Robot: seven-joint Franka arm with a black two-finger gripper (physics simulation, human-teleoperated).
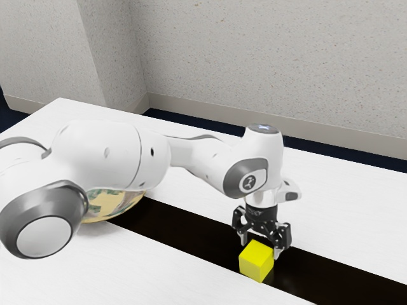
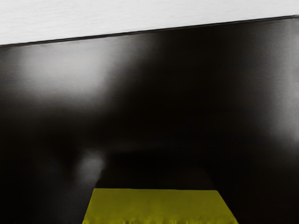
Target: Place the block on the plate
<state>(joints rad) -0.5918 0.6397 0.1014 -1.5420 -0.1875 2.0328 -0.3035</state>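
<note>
Exterior view, left to right: a speckled grey wall (image 1: pixel 267 63) with a projecting section, a plain baseboard (image 1: pixel 286 124) and dark blue floor (image 1: pixel 184 121) adjoin a white, faintly grained table (image 1: pixel 343 197). The smooth, rounded white arm (image 1: pixel 105 155) partly hides a round, patterned plate (image 1: pixel 113 204), yellowish with green. A glossy black band (image 1: pixel 178 232) crosses the tabletop diagonally. The black gripper (image 1: pixel 261 246) points downward, its fingers parted wider than the block and gripping nothing. The matte yellow block (image 1: pixel 256 260), a sharp-edged cube, lies on the band between them, off the plate.
</note>
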